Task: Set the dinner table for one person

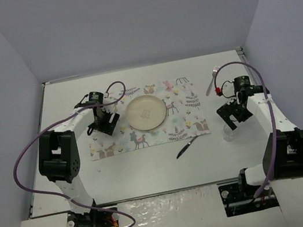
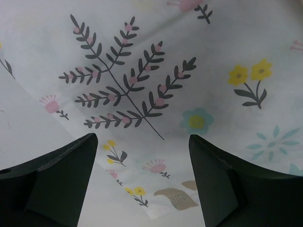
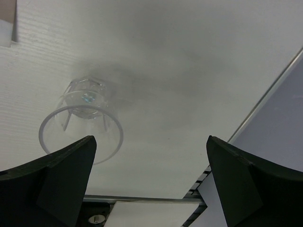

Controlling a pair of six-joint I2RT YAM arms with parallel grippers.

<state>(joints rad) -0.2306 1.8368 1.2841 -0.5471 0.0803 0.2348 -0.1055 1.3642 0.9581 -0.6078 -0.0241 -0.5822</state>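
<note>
We judge we're fetching the glass (image 3: 85,101): right hand (image 3: 150,142) wide and empty above it, left hand (image 2: 142,138) wide over the placemat (image 2: 213,52); next: centre, descend, close.

The dinner table (image 1: 149,169) is a large, flat, white rectangle, apparently smooth.

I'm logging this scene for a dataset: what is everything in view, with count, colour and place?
table: 1, white, under everything
placemat: 1, white with animal print, table centre
plate: 1, cream, on placemat
fork: 1, silvery, on table beyond placemat's far right corner
knife: 1, grey, on table beside placemat's near edge
glass: 1, clear, on table at right
left gripper: 1, black, open, over placemat's left end
right gripper: 1, black, open, above table by glass
</note>
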